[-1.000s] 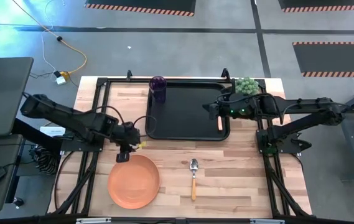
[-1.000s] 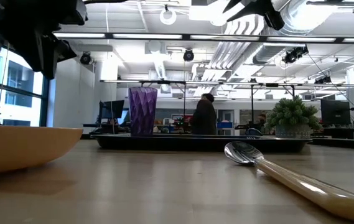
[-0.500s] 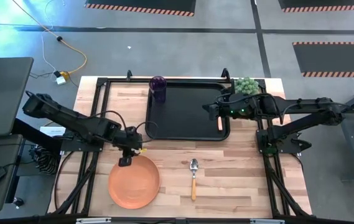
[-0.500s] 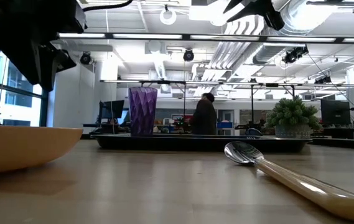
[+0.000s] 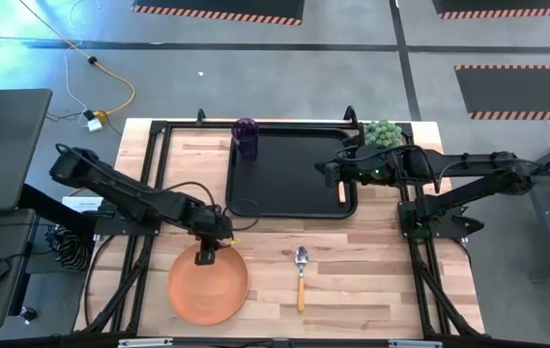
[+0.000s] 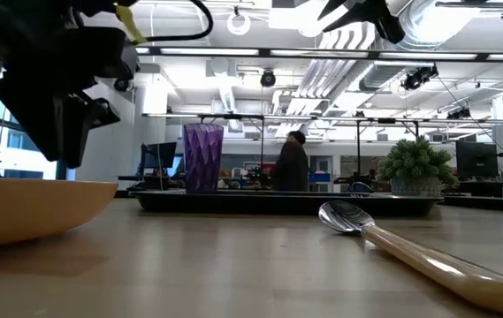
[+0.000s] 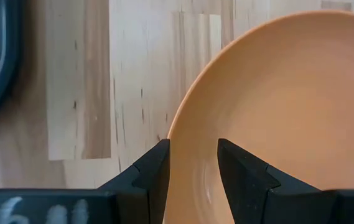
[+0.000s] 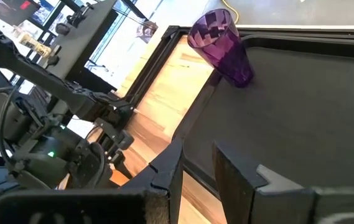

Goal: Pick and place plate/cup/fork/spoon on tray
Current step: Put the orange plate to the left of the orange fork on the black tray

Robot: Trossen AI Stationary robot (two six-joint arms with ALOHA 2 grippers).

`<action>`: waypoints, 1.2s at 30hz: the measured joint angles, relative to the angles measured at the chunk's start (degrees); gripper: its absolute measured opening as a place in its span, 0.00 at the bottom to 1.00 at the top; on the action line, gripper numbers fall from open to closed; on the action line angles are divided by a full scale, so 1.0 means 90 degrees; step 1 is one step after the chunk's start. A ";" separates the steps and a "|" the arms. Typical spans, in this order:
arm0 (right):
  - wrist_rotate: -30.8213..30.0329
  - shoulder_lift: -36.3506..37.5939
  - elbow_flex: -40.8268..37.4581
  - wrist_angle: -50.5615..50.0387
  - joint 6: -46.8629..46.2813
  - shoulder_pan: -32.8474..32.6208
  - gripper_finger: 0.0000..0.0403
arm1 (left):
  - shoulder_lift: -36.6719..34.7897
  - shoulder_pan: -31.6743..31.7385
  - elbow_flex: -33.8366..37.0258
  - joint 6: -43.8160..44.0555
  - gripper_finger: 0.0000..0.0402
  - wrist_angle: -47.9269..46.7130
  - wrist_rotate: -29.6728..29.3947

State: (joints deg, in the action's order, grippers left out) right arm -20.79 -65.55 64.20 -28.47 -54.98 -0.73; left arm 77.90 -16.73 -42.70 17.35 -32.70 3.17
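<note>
- Left gripper (image 7: 193, 163) poised over the far rim of the orange plate (image 5: 208, 282), fingers (image 7: 158, 168) parted narrowly and straddling the rim edge, one outside and one over the plate's inner slope; nothing clamped yet.
- Judged as lining up for a pinch on the rim, since a flat plate offers no other hold; fingers set across the edge so that closing catches it.
- Plate resting on the wooden table (image 5: 352, 280) at the near left, well apart from the black tray (image 5: 294, 174) that lies far of it.
- Right gripper (image 8: 195, 163) hovering above the right part of the tray, fingers slightly apart with nothing between them; apparently waiting.
- Purple cup (image 5: 246, 136) already upright in the tray's far left corner.
- Something slim and orange (image 5: 341, 192) by the tray's right rim under the right arm, perhaps the fork, too small to tell.
- Spoon (image 5: 301, 275) lying on the table right of the plate, bowl toward the tray, handle toward the near edge; apart from the plate.
- Small green potted plant (image 5: 383, 132) at the tray's far right corner, off the plate's likely path.
- Between plate and tray, only bare wood and the tray's raised rim to clear; cup worth avoiding when setting the plate down.
- A person (image 6: 292, 164) standing far off in the room behind, clear of the table.
</note>
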 joint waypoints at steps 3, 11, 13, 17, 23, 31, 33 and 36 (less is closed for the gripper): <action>0.0042 -0.0001 0.0000 -0.0006 0.0000 0.0000 0.20 | 0.0143 0.0000 0.0000 -0.0107 0.31 0.0079 0.0002; 0.0247 -0.0001 0.0000 -0.0007 0.0000 0.0000 0.20 | 0.0541 0.0002 -0.0005 -0.0112 0.31 0.0147 -0.0083; 0.0247 -0.0001 0.0000 -0.0007 0.0000 0.0000 0.20 | 0.0635 0.0005 -0.0002 -0.0108 0.31 0.0162 -0.0094; 0.0247 -0.0001 0.0000 -0.0007 0.0000 0.0000 0.20 | 0.0754 0.0005 -0.0005 -0.0059 0.31 0.0253 -0.0102; 0.0245 -0.0001 0.0000 -0.0004 0.0000 0.0000 0.20 | 0.0731 0.0005 -0.0002 0.0063 0.31 0.0318 -0.0091; 0.0242 -0.0001 0.0000 -0.0004 0.0119 0.0000 0.20 | 0.0729 0.0004 -0.0002 -0.0141 0.30 0.0269 -0.0083; 0.0242 -0.0001 0.0000 -0.0004 0.0119 0.0000 0.20 | 0.0729 0.0005 -0.0002 -0.0275 0.30 0.0262 -0.0065; 0.0242 -0.0001 0.0000 -0.0004 0.0119 0.0000 0.20 | 0.0819 0.0002 -0.0002 -0.0406 0.30 0.0295 0.0213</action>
State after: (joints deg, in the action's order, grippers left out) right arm -18.61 -65.56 64.20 -28.51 -53.91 -0.73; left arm 85.27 -16.71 -42.72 13.69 -30.05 5.08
